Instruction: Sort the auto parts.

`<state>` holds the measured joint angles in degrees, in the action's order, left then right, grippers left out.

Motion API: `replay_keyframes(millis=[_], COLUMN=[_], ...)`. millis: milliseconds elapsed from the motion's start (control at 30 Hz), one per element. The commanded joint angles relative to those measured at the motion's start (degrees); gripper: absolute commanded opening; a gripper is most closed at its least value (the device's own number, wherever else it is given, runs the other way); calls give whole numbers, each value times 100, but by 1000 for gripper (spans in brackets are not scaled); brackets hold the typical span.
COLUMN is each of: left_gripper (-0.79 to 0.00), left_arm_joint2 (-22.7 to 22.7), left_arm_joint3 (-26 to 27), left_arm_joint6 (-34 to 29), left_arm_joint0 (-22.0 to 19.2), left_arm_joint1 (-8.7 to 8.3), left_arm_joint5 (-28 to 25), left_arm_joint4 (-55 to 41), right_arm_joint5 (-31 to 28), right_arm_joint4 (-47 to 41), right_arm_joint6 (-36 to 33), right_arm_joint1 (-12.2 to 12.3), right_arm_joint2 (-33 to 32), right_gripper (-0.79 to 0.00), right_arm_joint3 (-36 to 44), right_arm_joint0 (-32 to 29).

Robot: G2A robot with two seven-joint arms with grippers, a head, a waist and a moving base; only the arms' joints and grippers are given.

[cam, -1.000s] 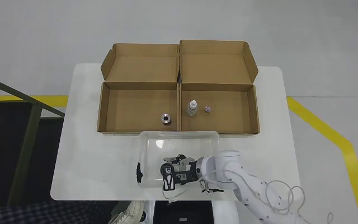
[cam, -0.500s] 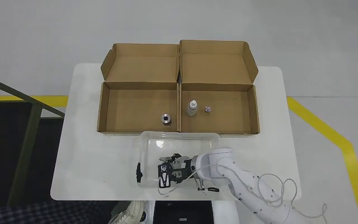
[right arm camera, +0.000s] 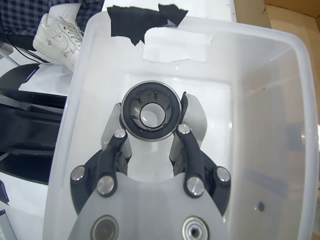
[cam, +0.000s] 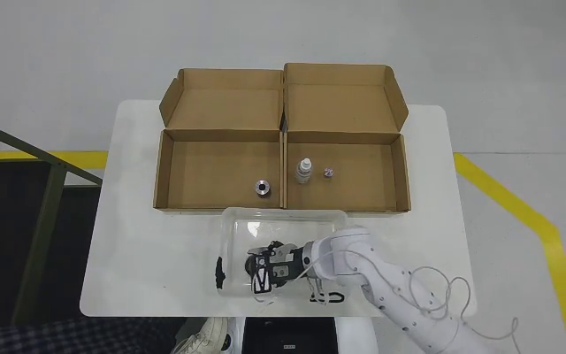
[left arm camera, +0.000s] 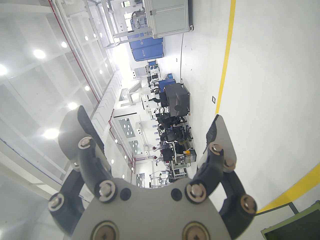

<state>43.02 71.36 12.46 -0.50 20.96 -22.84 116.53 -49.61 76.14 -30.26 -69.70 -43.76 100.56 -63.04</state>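
Observation:
A black-and-metal bearing ring (right arm camera: 130,126) is gripped between the fingers of my right gripper (right arm camera: 151,108), inside the clear plastic bin (right arm camera: 297,51). From above, the right gripper (cam: 259,271) sits in the left half of the bin (cam: 283,212) near the table's front edge. Behind the bin stand two open cardboard boxes. The left box (cam: 203,168) holds a metal ring (cam: 263,187). The right box (cam: 371,173) holds a small white bottle (cam: 303,169) and a small metal nut (cam: 328,173). My left gripper (left arm camera: 148,116) is open, with nothing between its fingers, and faces the room.
Black tape (right arm camera: 140,26) and a white label (right arm camera: 175,47) mark the bin's left wall. A small dark spot shows on a bin wall. The white table (cam: 133,221) has bare room left of the bin and right of it.
The right gripper has shifted slightly left and toward the boxes inside the bin, and its arm has swung with it. The parts in the boxes have not moved.

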Motion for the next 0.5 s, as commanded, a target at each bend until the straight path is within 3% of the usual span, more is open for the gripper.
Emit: replay_keyframes(millis=[0, 467], left_gripper=[0, 0], left_arm_joint2=[0, 0], left_arm_joint3=[0, 0], left_arm_joint6=[0, 0], left_arm_joint0=[0, 0], left_arm_joint1=[0, 0], left_arm_joint5=[0, 0], left_arm_joint4=[0, 0], right_arm_joint5=[-7, -119], right_arm_joint4=[-47, -710], right_arm_joint6=[45, 567], right_arm_joint1=[14, 140], right_arm_joint2=[-57, -626], right_gripper=[-785, -785], right_arm_joint3=[37, 412], right_arm_joint0=[1, -85])
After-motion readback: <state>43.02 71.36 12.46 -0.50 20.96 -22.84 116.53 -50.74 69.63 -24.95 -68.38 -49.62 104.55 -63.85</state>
